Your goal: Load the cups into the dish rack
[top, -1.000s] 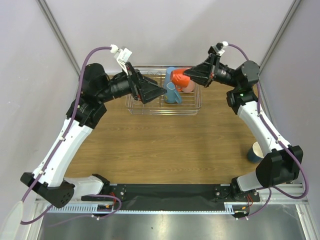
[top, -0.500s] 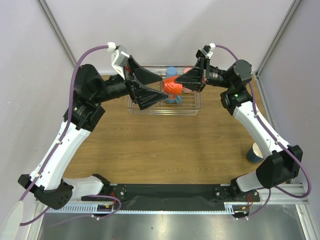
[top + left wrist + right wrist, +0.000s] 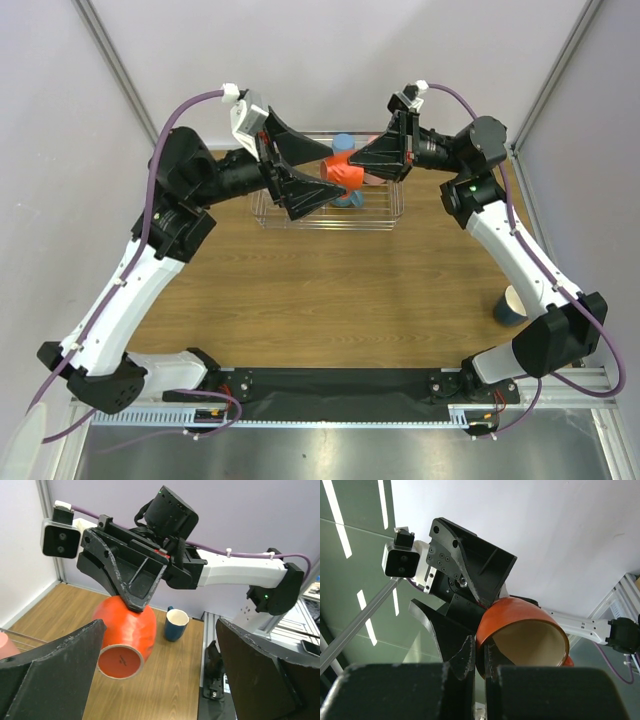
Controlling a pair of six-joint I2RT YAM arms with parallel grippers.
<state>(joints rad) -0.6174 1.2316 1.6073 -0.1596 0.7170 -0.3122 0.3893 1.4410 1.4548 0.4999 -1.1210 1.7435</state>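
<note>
Orange cup [image 3: 343,172] hung tilted above the dish rack [image 3: 268,214], base toward the left arm. Right gripper [image 3: 355,166] had its jaws clamped on the cup wall. Left gripper [image 3: 326,176] sat just beside it, jaws full wide and empty, the cup's axis pointing roughly into their gap.

Over the dish rack [image 3: 382,216], the right gripper [image 3: 357,166] pinches an orange cup [image 3: 346,176] lying on its side, its base between the wide-spread jaws of the left gripper [image 3: 329,172]. A light blue tumbler [image 3: 343,143] sits in the rack. A dark blue mug [image 3: 509,306] stands at the wooden table's [image 3: 300,290] right edge.
</note>
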